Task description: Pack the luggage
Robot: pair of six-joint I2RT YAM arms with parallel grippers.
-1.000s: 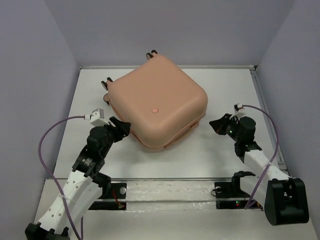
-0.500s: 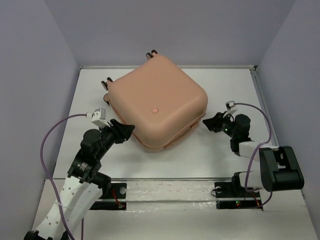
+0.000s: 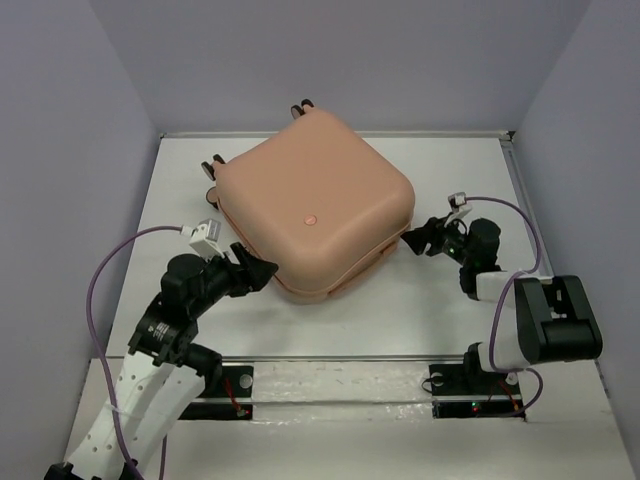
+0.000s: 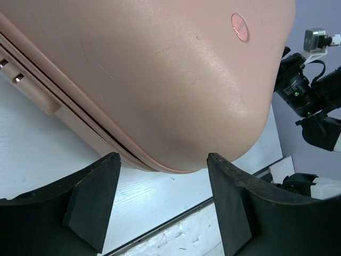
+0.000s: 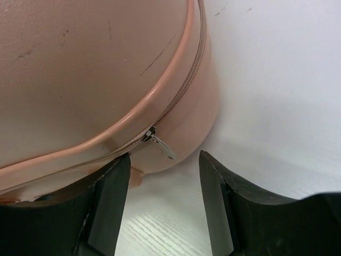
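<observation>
Left gripper (image 3: 258,272): seen at the 7 o'clock corner of the luggage (image 3: 315,210); jaws are spread wide and nothing is clasped; in the left wrist view (image 4: 162,160) the rounded corner of the shell is framed just beyond the two fingers (image 4: 93,197); contact cannot be told.
Right gripper (image 3: 412,240): placed at 3 o'clock of the luggage, at its right corner; jaws are parted and nothing is gripped; in the right wrist view (image 5: 162,160) the gap between the fingers (image 5: 106,202) is aimed at the zipper pull (image 5: 162,146), which is not pinched.
Luggage: laid flat on the table (image 3: 450,165) with its lid closed; set toward 12 o'clock from the arm bases; turned so that its corners point roughly at 12, 3, 6 and 9 o'clock.
Casters: black-and-pink wheels are seen at the 10 o'clock corner (image 3: 212,166) and at the 12 o'clock corner (image 3: 303,106).
Badge (image 3: 310,217): a small round pink mark is borne near the lid's middle.
Zipper seam (image 5: 184,90): run along the side under the lid's rim; shown closed where it can be seen.
Table: white; bordered by lavender walls (image 3: 70,150) at 9, 12 and 3 o'clock.
</observation>
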